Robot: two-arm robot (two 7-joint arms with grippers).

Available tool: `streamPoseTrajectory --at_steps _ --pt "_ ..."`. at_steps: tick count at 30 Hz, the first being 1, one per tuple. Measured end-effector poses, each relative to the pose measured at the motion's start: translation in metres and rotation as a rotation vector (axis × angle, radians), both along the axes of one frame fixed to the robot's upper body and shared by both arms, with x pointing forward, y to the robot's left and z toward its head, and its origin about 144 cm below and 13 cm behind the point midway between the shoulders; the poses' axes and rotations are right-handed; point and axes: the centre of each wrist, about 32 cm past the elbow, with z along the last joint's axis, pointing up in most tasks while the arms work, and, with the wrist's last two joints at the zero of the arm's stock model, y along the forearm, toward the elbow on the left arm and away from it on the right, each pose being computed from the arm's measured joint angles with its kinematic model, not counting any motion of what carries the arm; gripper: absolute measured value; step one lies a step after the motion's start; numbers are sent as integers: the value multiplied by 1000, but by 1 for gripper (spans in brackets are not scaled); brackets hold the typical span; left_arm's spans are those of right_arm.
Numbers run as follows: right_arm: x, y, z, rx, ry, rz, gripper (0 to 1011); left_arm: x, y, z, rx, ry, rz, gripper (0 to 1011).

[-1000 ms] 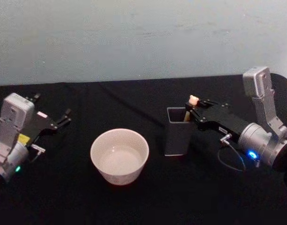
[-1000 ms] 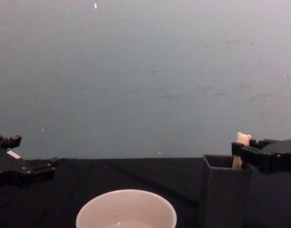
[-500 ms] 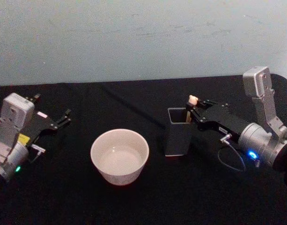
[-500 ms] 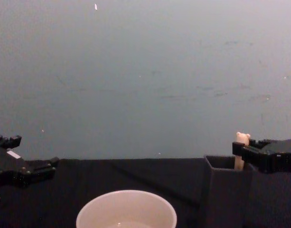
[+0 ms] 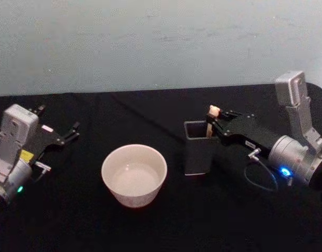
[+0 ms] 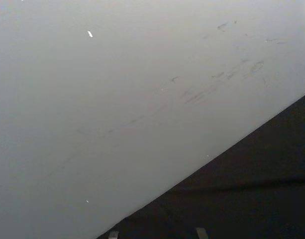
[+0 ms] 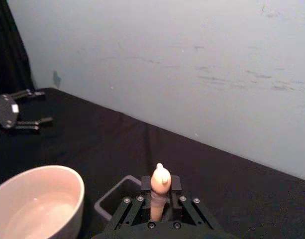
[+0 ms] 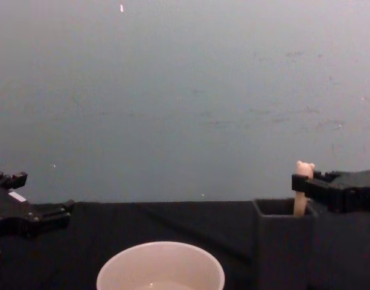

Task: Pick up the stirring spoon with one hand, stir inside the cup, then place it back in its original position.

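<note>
**While the spoon stands clamped in its holder, the lift-out is where trouble could start**

The right gripper (image 5: 210,124) is clenched on the pale peach handle of the slim stirring spoon (image 7: 160,189), just below its tiny bear head, and the spoon's lower part is hidden inside the dark grey square holder (image 5: 197,155). The holder stands upright on the black cloth-covered surface (image 5: 150,226). It is just to the right of the wide, round cream-white cup (image 5: 104,169), with a small gap between them. The right gripper reaches in from the right, about level with the holder's top edge. The left gripper (image 5: 58,118) rests with its fingers spread at the far left of the surface, well apart from the cup.

The likeliest trouble is a sideways pull before the spoon is clear of the holder. The hidden end could catch the inner wall and tip the holder, or push it into the cup. The hold is narrow and sits high on a thin handle, so the spoon may also swing or slide between the fingers during the carry. It could then reach the cup tilted and strike the thin rim. The cup seems to hold some liquid, so a hard knock or a fast stir might spill it.
</note>
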Motion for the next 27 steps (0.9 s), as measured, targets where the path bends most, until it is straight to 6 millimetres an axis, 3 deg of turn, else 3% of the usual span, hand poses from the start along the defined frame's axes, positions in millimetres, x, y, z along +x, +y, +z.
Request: streamPoseTrajectory --at_steps 17,27 --pt "5 -9 38 149 5 41 223 0 0 0 0 0 0 1001" --pt "11 -1 59 226 -42 64 223 0 0 0 0 0 0 1001"
